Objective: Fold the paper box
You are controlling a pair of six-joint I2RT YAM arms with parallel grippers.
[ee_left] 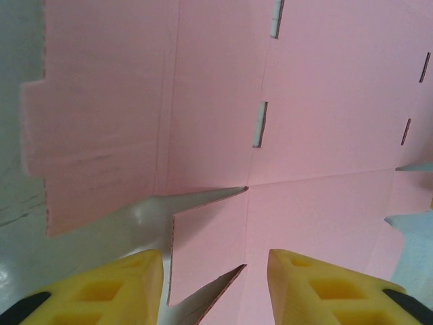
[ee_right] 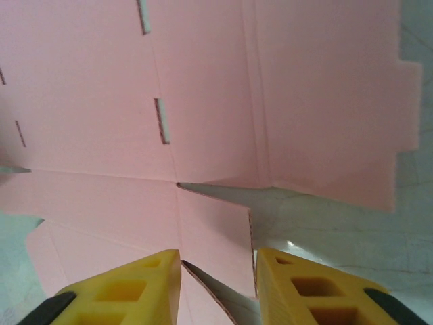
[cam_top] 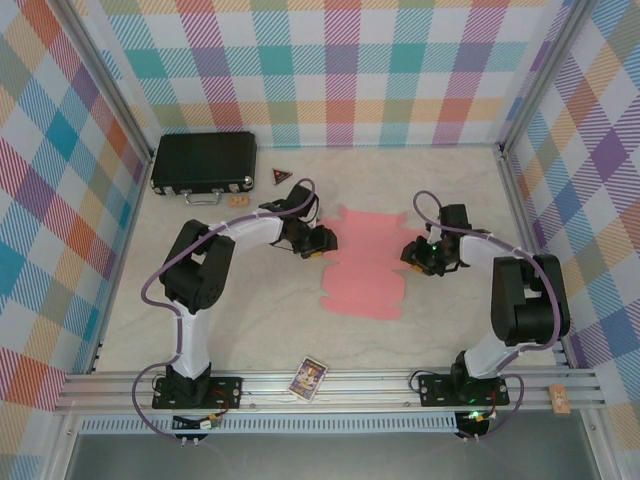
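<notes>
On the pale table [cam_top: 250,330], the paper box [cam_top: 365,262] lies flat and unfolded in the middle of the top view, a pink cut-out placed where both arms reach its opposite edges. The left gripper [cam_top: 320,240] sits at its left edge and the right gripper [cam_top: 411,252] at its right, jaws partly open and empty. In each wrist view's lower centre a small side flap [ee_left: 206,244] lies between the jaws, probably lined up for a matched pinch-and-lift.
</notes>
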